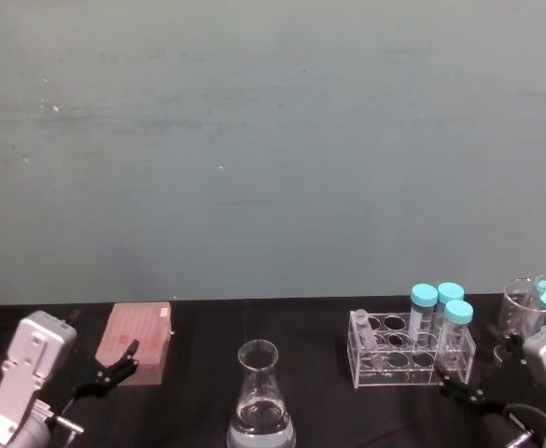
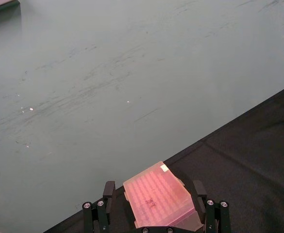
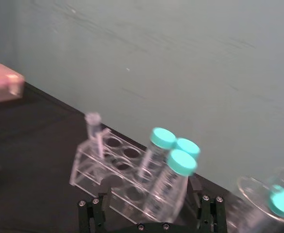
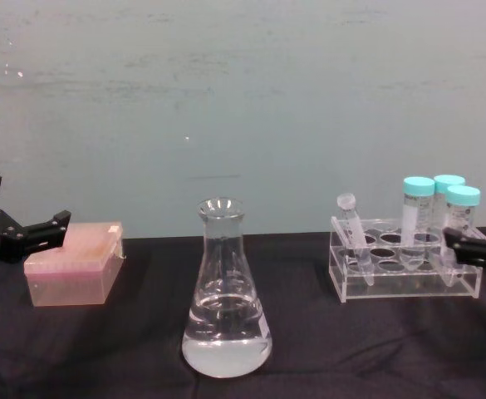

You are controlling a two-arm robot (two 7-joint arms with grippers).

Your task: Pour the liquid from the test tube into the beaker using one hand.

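Test tube (image 4: 355,229) aslant, mouth uppermost

A: Head view?
B: High, angled forward and down; beaker (image 1: 258,401) at its lower edge.
A: Chest view?
B: Lower, level, side-on, nearer the beaker. Both share the tube rack (image 4: 409,283).
A: The 2 wrist views?
B: Close: left faces the pink box (image 2: 158,201), right the tube rack.

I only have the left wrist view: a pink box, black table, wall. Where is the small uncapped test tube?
Observer: The small clear uncapped plastic test tube leans in the left end of the clear plastic rack, on the robot's right side.
Operator: And the flask?
Observer: The tall clear glass conical flask stands mid-table, left of the rack, with clear liquid in its base.
Operator: Right claw?
Observer: The right claw is open and empty by the rack's right end.
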